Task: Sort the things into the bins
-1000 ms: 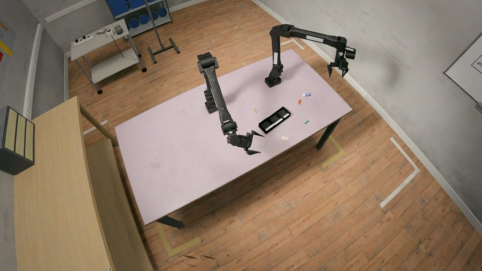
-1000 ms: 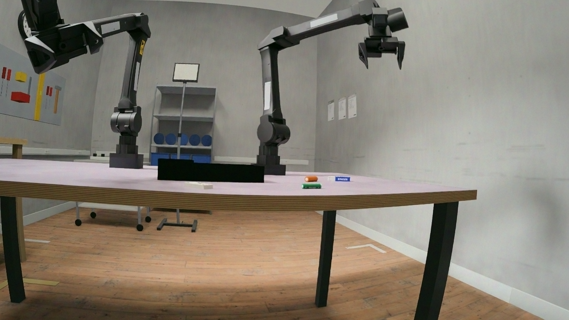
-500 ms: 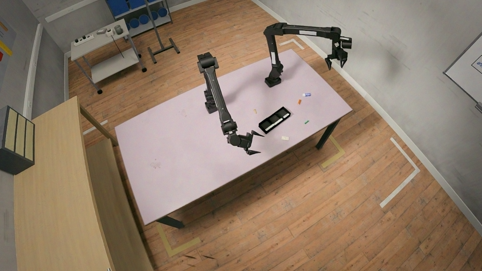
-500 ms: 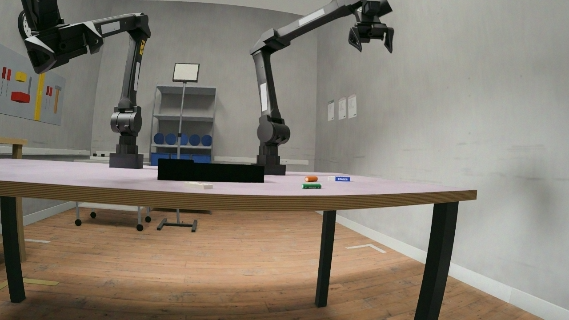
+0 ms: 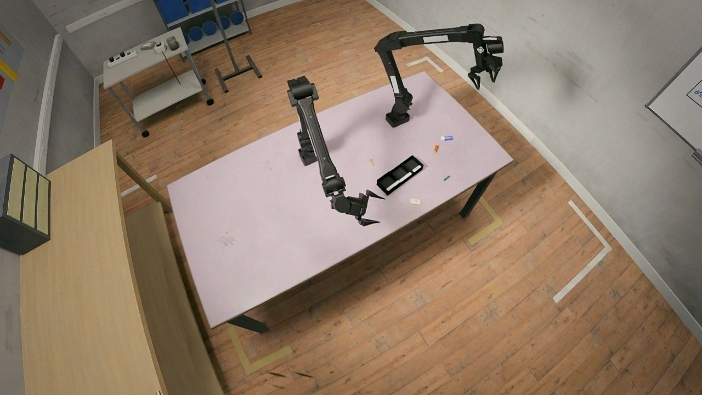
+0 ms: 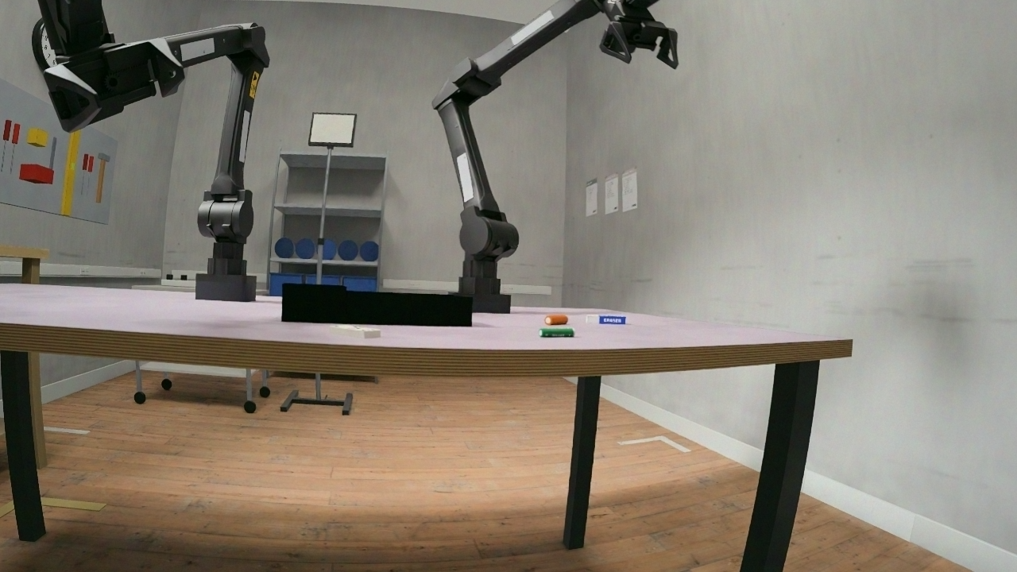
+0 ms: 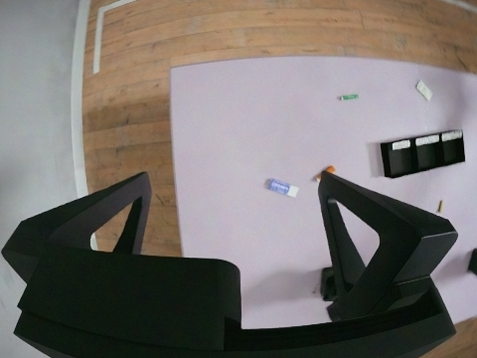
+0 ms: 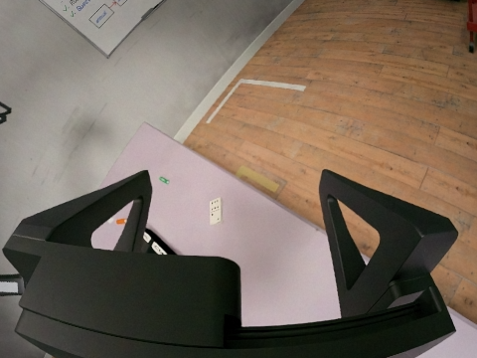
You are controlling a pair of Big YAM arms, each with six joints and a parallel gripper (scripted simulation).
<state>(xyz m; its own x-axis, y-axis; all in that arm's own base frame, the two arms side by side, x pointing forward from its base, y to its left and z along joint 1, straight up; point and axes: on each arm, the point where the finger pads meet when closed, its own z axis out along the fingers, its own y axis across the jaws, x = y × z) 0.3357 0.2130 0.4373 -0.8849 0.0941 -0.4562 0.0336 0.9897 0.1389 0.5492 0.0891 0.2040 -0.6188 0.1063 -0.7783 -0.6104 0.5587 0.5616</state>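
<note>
Left fingers (image 5: pixel 485 83) (image 6: pixel 651 63) and right fingers (image 5: pixel 381 210) (image 6: pixel 119 110) wide apart, nothing held; we're probably at picking; next we'd lower onto the eraser (image 5: pixel 447 137) (image 6: pixel 610 319) (image 7: pixel 282 187), guessing.

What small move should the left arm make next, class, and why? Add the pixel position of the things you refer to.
Probably ease the left gripper (image 5: pixel 486 83) (image 6: pixel 651 63) (image 7: pixel 235 181) (image 8: pixel 7 113) down toward the eraser (image 5: pixel 446 137) (image 6: pixel 612 319) (image 7: pixel 280 187). It is open and high above the table (image 5: pixel 275 211) (image 6: pixel 675 334) (image 7: pixel 224 124) (image 8: pixel 278 278), while the eraser lies outside the bins (image 5: pixel 405 181) (image 6: pixel 377 309) (image 7: pixel 384 161) (image 8: pixel 163 242) and, in the left wrist view, shows unobstructed between the fingertips.
</note>
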